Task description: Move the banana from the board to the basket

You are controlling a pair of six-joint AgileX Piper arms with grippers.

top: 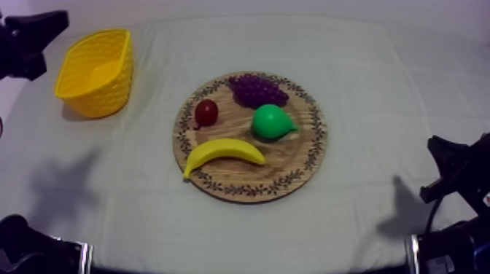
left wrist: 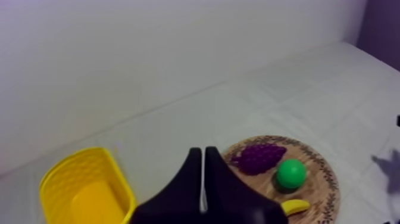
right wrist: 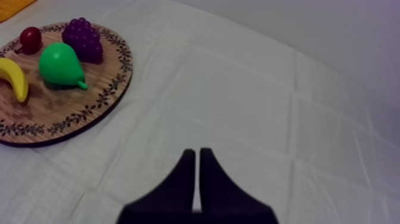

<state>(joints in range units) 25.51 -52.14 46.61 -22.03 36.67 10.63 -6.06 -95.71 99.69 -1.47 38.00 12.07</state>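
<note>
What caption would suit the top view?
Banana, pear, grapes and small red fruit lie on the wooden board; the empty yellow basket stands at upper left.

Soft bluish light, perhaps overhead, faint shadows on cloth (top: 379,80)

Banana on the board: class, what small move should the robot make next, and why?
Probably the left gripper should open and reach toward the banana. It and the right gripper are shut on nothing, away from the wooden board; the banana lies at the board's near-left edge, and the yellow basket stands on the left side, so the left arm seems better placed.
</note>
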